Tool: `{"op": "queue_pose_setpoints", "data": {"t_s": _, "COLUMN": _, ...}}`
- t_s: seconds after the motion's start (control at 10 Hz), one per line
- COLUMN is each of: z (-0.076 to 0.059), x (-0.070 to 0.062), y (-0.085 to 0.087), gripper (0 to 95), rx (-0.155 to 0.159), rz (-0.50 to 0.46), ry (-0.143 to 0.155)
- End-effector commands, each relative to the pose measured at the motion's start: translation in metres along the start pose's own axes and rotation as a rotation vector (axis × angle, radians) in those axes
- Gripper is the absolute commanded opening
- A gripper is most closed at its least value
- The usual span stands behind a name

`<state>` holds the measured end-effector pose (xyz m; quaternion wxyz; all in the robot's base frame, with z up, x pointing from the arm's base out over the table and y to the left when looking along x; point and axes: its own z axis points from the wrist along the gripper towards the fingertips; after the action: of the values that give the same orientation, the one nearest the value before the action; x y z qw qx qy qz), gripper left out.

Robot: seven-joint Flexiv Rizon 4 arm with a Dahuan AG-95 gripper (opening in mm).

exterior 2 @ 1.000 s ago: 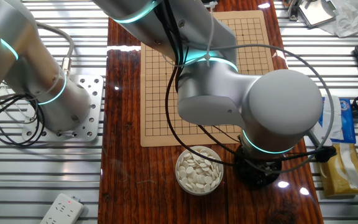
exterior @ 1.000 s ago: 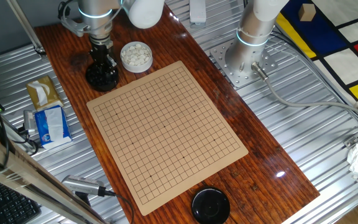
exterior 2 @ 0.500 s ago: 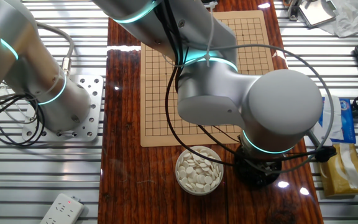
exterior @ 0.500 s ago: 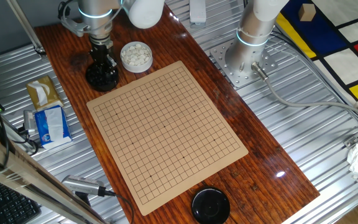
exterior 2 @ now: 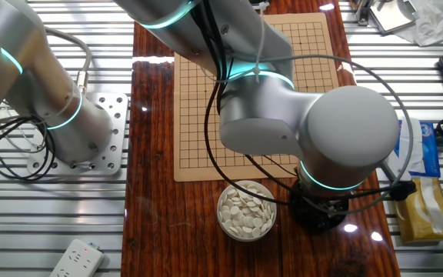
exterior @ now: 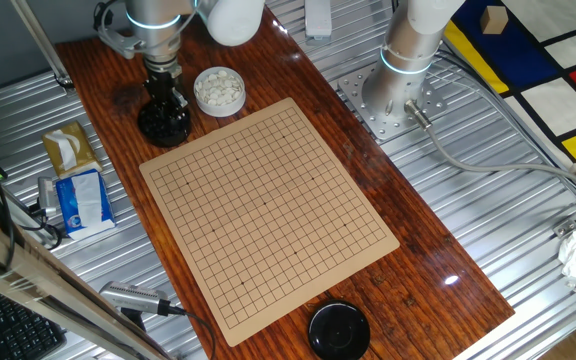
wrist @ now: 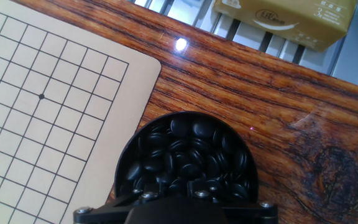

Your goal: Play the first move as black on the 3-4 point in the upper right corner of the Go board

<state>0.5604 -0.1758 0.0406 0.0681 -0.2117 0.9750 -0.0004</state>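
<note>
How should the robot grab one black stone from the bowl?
From straight above, pinching the thin rim of a top stone on opposite sides. The stones lie flat, heaped in the open bowl, whose wall probably blocks a sideways approach.

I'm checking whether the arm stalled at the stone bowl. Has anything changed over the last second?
Nothing has visibly changed. The gripper still sits over the bowl of black stones, the bowl of white stones is untouched, and the Go board still carries no stones.
</note>
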Motion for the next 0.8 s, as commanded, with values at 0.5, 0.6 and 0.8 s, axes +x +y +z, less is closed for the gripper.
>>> {"op": "queue_pose_setpoints", "data": {"t_s": 0.5, "z": -0.0003, "x": -0.0004, "y": 0.0001, "gripper": 19.0, "rx": -0.024, "rz": 0.014, "ry": -0.009}}
{"op": "queue_pose_setpoints", "data": {"t_s": 0.6, "z": -0.0003, "x": -0.0004, "y": 0.0001, "gripper": 19.0, "rx": -0.024, "rz": 0.015, "ry": -0.01}}
{"op": "queue_pose_setpoints", "data": {"t_s": 0.8, "z": -0.0003, "x": -0.0004, "y": 0.0001, "gripper": 19.0, "rx": -0.024, "rz": 0.015, "ry": -0.01}}
